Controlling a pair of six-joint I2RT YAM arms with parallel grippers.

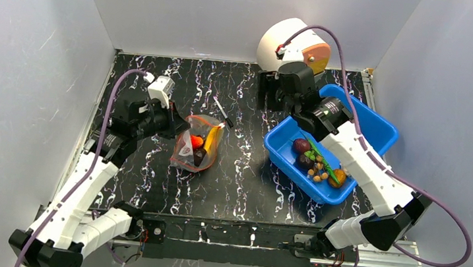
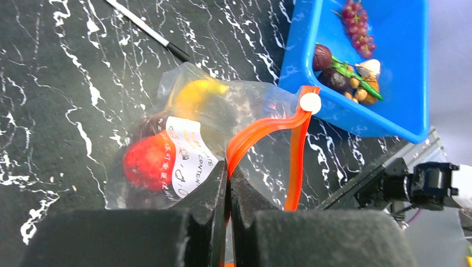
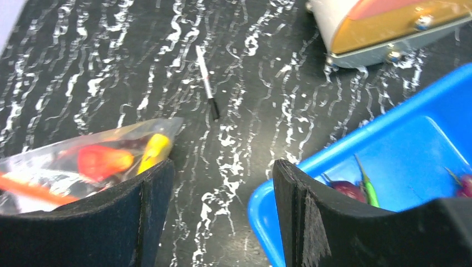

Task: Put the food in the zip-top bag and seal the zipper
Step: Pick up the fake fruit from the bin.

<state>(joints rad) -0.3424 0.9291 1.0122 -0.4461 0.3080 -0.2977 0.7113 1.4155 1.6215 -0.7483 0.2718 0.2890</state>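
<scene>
Clear crinkled plastic forms the zip-top bag (image 1: 186, 156), which hangs over the black, white-veined bench (image 1: 235, 180) left of centre, just in front of the left gripper (image 2: 228, 186). A white printed label (image 2: 188, 156) is fixed to its face.

Contents visible through the film:
- one yellow curved banana (image 2: 196, 92);
- one glossy red round fruit (image 2: 143, 162);
- one dark item (image 1: 199, 157), shape unclear.

The zipper (image 2: 261, 129) is a thin red-orange strip carrying one white round slider (image 2: 310, 103). From the slider, two runs of strip lead back toward the left wrist camera and stand apart from each other: one bowed, one straight. The left jaws are pressed together on the bowed run, pinching it.

One thin black-and-white pen (image 3: 207, 83) lies on the bench beyond the bag, apart from it.

One blue rigid plastic bin (image 1: 380, 130), rectangular, sits to the right. It holds one purple grape bunch (image 2: 357, 28), two dark round fruits, one green stem and several small tan pieces.

The right gripper (image 3: 221, 169) hangs over the bench between bag and bin, jaws spread wide and holding nothing. One white and orange rounded appliance (image 1: 283, 42) stands at the rear edge.
</scene>
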